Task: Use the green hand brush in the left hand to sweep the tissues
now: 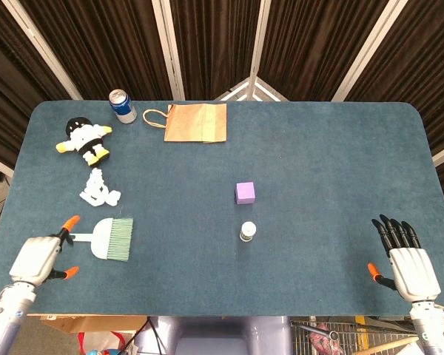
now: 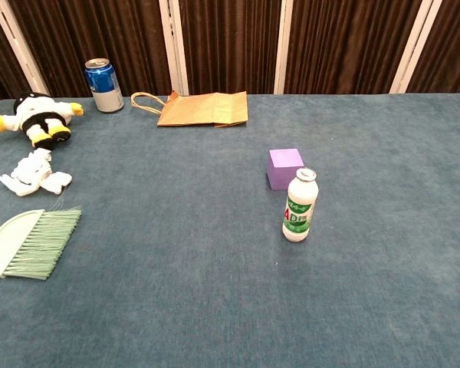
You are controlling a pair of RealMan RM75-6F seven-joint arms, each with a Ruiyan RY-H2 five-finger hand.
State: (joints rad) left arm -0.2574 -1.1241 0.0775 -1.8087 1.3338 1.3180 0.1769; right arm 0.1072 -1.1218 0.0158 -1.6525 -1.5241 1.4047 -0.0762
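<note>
Just nearer than the tissues, the green hand brush lay with its handle at the left hand, grip unclear, while the right hand rested spread, holding nothing.

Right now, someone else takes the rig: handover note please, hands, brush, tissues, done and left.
Left hand: holds the handle of the green brush, near-left on the table, bristles pointing right.
Right hand: empty, fingers apart, at the near-right edge.
Tissues: crumpled white pile just beyond the brush, not touching it, in front of the plush toy.
Done: brush in hand, beside the tissues.
Left: sweep the tissues.
</note>
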